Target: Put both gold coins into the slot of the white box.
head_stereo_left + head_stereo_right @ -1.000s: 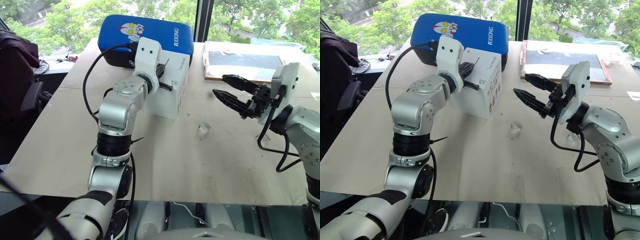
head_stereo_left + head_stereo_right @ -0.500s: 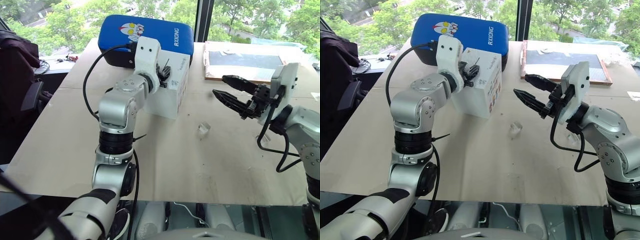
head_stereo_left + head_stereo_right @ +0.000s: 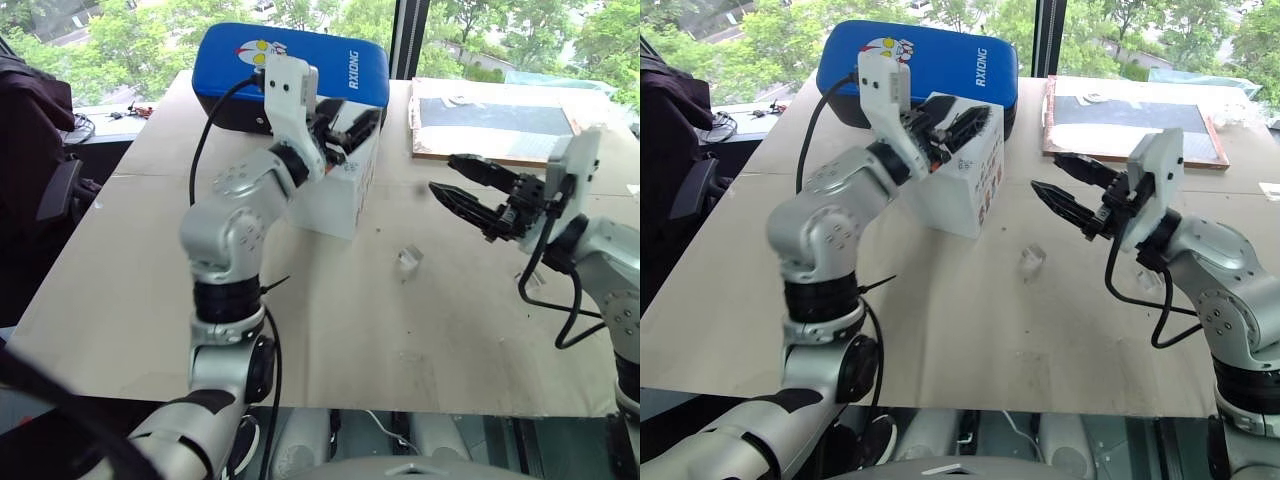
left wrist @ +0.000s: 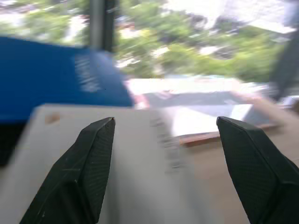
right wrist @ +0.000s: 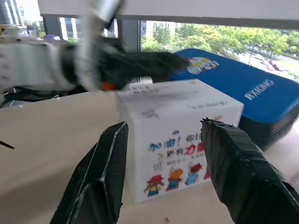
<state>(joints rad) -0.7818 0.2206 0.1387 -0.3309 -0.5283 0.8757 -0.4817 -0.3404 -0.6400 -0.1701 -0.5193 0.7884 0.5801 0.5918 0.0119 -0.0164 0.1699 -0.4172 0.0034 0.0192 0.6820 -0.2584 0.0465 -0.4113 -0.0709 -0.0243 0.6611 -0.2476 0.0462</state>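
The white box [image 3: 338,195] stands on the table in front of the blue case, its cartoon figures [image 5: 175,179] facing my right gripper. My left gripper [image 3: 958,126] hovers open just above the box's top, with nothing between its fingers [image 4: 91,154]. To the right of the box my right gripper [image 3: 442,174] is held open in the air, pointing at it, also empty. The box top [image 4: 140,177] is blurred, so the slot is hidden from me. The gold coins are hidden too; a small tan spot [image 4: 52,118] on the top is too unclear to name.
A blue padded case [image 3: 300,60] lies right behind the box. A small clear plastic block [image 3: 407,258] sits on the table between the box and my right arm. A flat board with a dark sheet [image 3: 490,120] lies at the back right. A dark chair [image 3: 35,130] stands off the table's left edge.
My left gripper has gone from shut to open, and has drawn back and risen above the box top with its wrist turned. The right arm has kept still.
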